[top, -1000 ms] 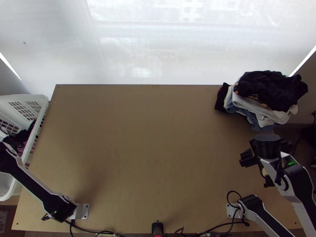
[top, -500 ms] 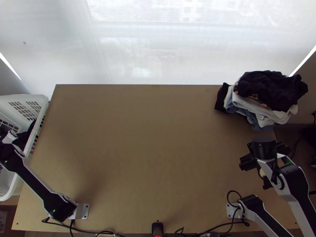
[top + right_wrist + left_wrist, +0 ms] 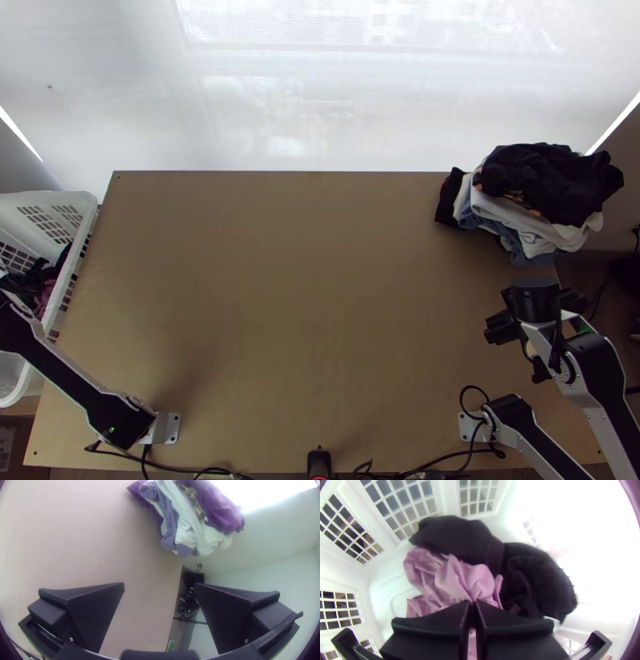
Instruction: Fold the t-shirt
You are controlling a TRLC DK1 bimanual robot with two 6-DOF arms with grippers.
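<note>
No readable text or labels anywhere.

Tons of light coming through the white backdrop (image 3: 320, 96) past the table (image 3: 320, 280); soft, kinda murky shadows on the tabletop; glare totally blows out part of the basket (image 3: 506, 525); wrist views bend straight edges, corners go dark.

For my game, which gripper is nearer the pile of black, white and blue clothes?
Right. The right gripper is just short of the pile; the left gripper is at the white plastic basket.
</note>
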